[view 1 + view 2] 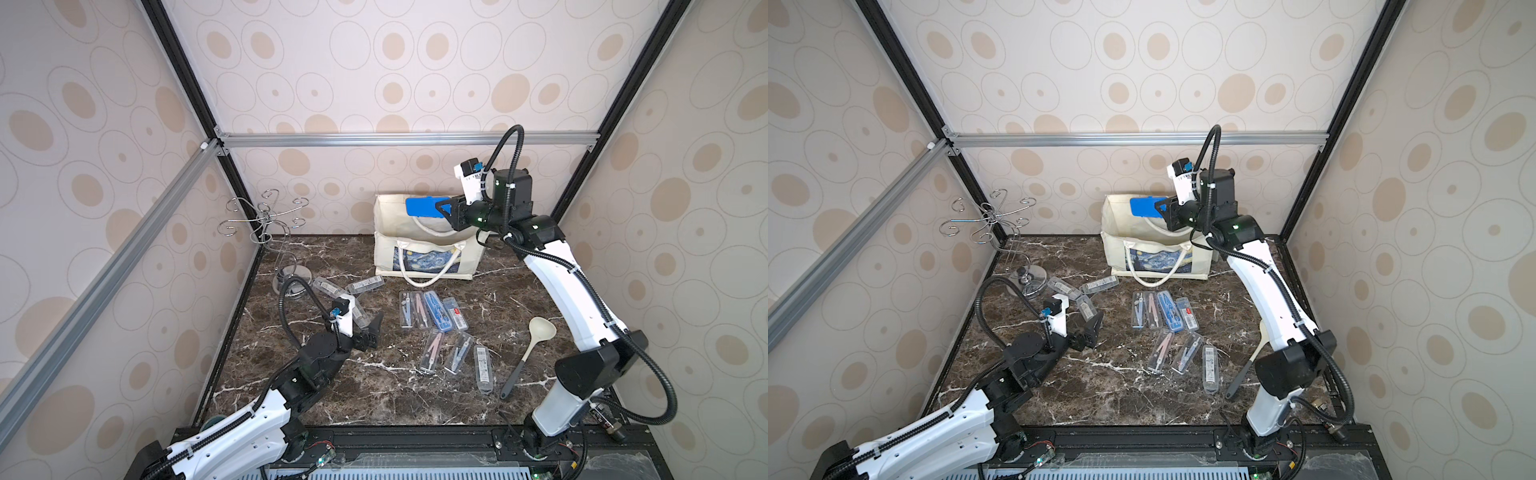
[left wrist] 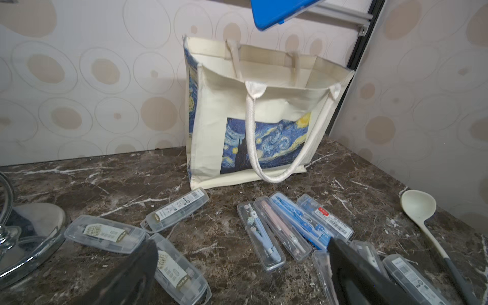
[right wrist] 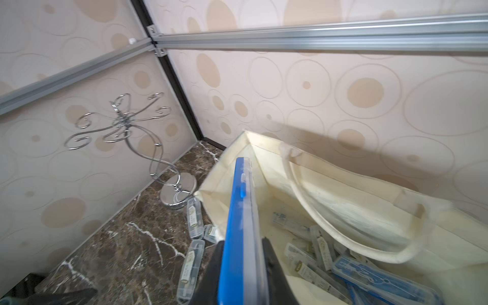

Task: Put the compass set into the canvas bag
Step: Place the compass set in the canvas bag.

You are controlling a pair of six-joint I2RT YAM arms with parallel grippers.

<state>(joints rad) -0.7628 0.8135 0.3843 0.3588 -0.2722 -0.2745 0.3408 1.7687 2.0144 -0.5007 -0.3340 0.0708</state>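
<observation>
Seemingly over bag [image 1: 386, 253], right jaws grip compass set [image 1: 420, 206].

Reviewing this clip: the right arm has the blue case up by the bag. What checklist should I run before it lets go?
1. Grip: right gripper shut on blue case: ok.
2. Case over the mouth of the bag, in both top views: ok.
3. Bag upright and open: ok.
4. The rear handle droops into the mouth; whether it lies under the case: cannot tell.
5. Room inside, above the cases already there: ok.
6. Left gripper open, low, well away from the bag: ok.
</observation>
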